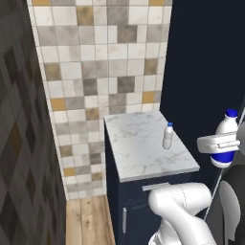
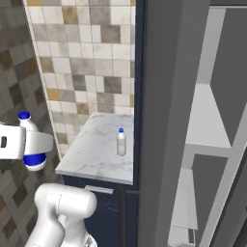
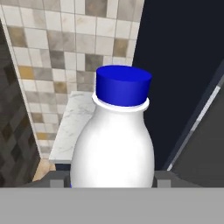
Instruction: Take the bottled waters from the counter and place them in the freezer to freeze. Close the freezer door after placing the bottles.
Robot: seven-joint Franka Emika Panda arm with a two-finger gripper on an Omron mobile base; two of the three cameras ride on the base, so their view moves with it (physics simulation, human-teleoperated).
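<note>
Bottle [image 1: 225, 139] is standing upright, cap up, in my gripper [image 1: 219, 143]; plain bottle [image 1: 168, 136] is standing upright on the counter [image 1: 139, 153].

held bottle [image 3: 113, 144] — base cut off | fingers [image 3: 162, 178] — mostly hidden

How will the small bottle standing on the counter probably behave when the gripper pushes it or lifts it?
The small bottle stands upright on the marble counter, tall and narrow, so a push near its blue cap would likely tip it. Its round body suggests it would then roll. The smooth, curved sides may slip between the fingers unless gripped at mid-height.
</note>
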